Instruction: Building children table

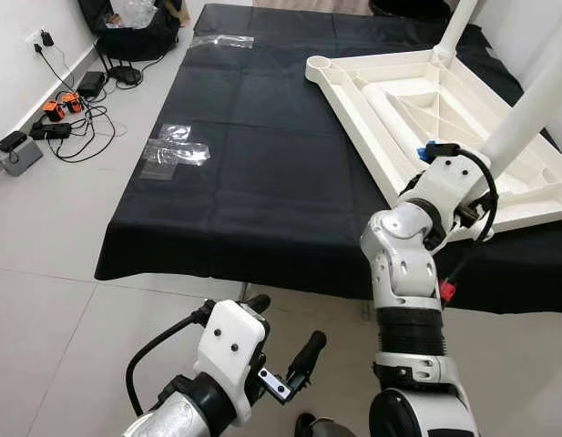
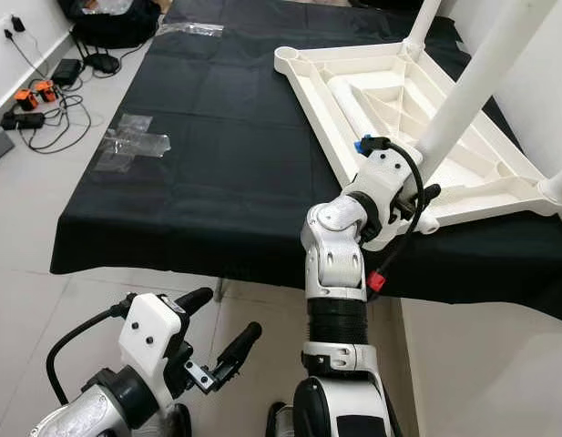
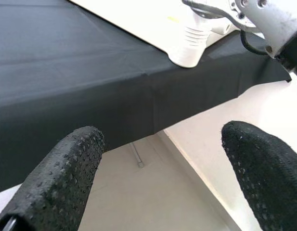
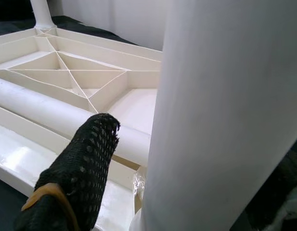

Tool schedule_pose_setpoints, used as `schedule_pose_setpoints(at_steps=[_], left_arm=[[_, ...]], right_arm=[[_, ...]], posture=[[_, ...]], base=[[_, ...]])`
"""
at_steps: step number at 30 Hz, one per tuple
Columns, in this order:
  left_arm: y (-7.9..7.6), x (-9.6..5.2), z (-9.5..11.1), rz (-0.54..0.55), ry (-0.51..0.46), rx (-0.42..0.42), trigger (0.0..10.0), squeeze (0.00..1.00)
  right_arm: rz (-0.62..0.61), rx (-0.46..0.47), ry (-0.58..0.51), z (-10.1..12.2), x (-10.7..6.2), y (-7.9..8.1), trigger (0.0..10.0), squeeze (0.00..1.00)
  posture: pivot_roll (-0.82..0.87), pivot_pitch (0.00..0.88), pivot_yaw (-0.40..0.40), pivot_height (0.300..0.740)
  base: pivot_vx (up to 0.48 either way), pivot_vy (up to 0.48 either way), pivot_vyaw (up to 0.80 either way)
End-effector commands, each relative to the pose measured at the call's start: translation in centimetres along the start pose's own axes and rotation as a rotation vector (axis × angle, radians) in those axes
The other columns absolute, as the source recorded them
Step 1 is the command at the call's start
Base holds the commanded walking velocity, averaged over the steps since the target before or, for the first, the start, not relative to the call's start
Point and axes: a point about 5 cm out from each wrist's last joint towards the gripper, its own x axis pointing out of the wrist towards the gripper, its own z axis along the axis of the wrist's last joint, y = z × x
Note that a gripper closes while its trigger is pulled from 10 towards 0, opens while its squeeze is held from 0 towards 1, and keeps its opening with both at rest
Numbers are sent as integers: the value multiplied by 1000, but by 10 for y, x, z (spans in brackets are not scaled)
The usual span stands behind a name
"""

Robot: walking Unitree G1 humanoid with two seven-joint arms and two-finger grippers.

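Note:
The white table top [image 1: 349,123] lies upside down on a black cloth [image 1: 253,182], ribs facing up. One white leg [image 1: 454,27] stands at its far corner. A second leg [image 1: 536,100] rises from the near right corner, and my right gripper [image 2: 424,205] is open around it low down; in the right wrist view this leg [image 4: 225,110] sits between the black fingers [image 4: 81,168]. A loose leg [image 1: 390,114] lies inside the ribbed underside. My left gripper [image 1: 285,330] hangs open and holds nothing, a little above table height in front of the cloth's near edge.
Clear plastic wrappers [image 1: 176,146] lie on the cloth's left part, another one [image 1: 223,40] at the far end. Cables and chargers [image 1: 62,109] and a black bag [image 1: 135,32] are on the floor by the left wall. Grey floor tiles [image 1: 53,309] lie near me.

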Motion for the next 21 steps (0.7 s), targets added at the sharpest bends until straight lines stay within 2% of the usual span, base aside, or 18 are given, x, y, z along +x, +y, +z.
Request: schedule_pose_setpoints(at_steps=[1,21], left_arm=[[-1,-1,-2,-9,6,-8,10000,0],[0,-1,-1,-6,4,-4,10000,0]], right_arm=[[12,-11,26,-7,-7,-2,10000,0],[123,-24,11,-6,-9,-17,10000,0]], posture=[[79,200,-72,740],[76,202,-70,740]], base=[[0,0,0],[0,0,0]])
